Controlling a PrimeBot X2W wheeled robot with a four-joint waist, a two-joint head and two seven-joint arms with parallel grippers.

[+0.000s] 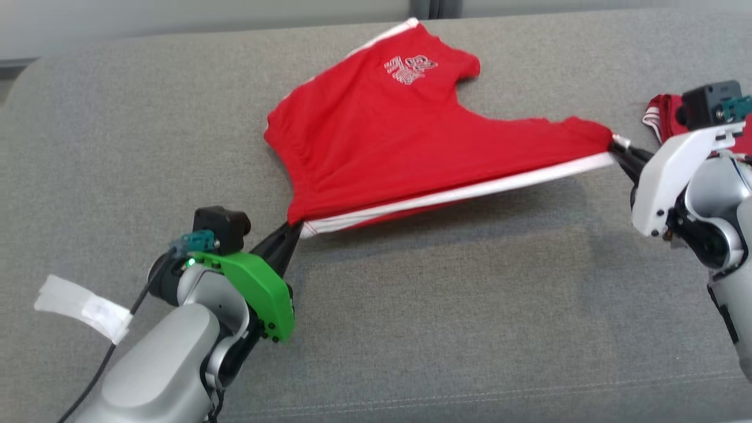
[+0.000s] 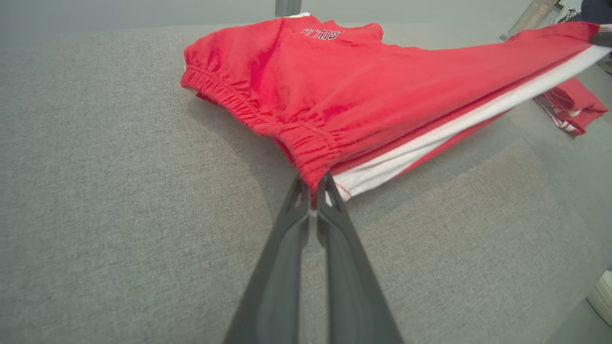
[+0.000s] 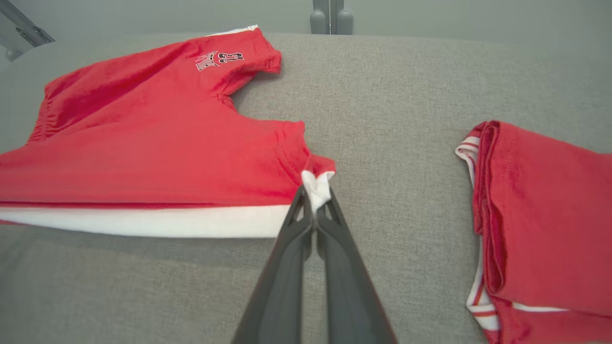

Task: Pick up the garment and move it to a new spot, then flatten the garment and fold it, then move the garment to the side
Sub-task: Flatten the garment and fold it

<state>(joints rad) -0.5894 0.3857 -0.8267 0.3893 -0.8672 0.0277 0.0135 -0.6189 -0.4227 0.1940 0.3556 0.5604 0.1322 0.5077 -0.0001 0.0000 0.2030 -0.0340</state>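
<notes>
Grey cushion [image 1: 411, 305] — one garment [image 1: 382, 135], one folded cloth [image 3: 545, 215]

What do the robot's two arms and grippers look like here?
Both arms are silver-grey with black joints. The left gripper has a green wrist cover, the right gripper a white cover. Each has two long, dark, tapering fingers and a black camera box with a teal plug. A black cable with white tape runs along the left arm.

Left arm [image 1: 164, 346] angled up from lower left, left fingers [image 1: 283, 244] pinched shut on a garment [image 1: 382, 147] corner, right arm [image 1: 725, 247] at the right edge, right fingers [image 1: 630, 157] pinched shut on the opposite corner
</notes>
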